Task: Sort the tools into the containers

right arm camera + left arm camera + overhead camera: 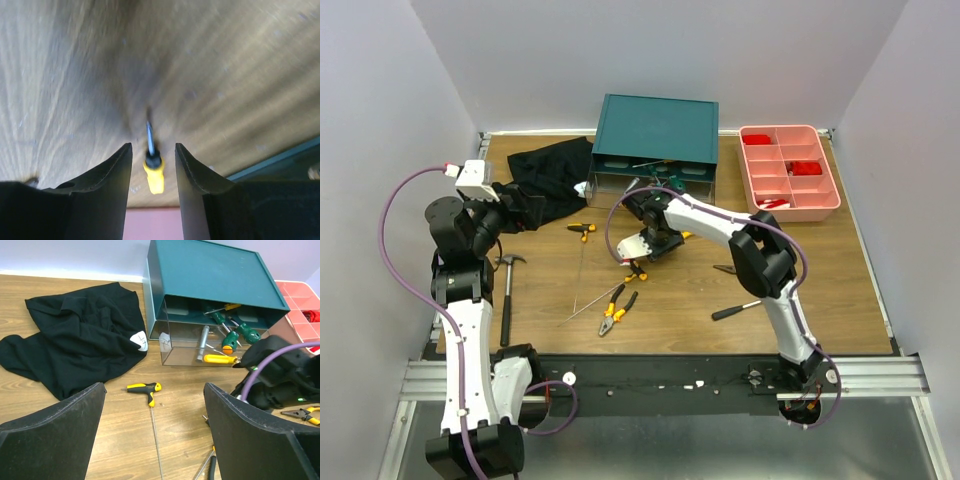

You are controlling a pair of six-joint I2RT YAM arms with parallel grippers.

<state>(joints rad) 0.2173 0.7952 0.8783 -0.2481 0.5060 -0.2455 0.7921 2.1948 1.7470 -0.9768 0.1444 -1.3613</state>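
The yellow-handled screwdriver [154, 176], on the table [235, 70] near the teal cabinet [655, 125], is straddled but seemingly not yet pinched by the half-spread right gripper [153, 146], presumably for pickup, while the left gripper [155, 386] is held wide apart, empty.

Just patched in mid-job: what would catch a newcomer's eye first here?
The teal cabinet at the back centre, its clear drawer pulled open with green-handled screwdrivers inside. In front of it, the right tool brackets a yellow-handled screwdriver, while a black cloth sprawls at the back left.
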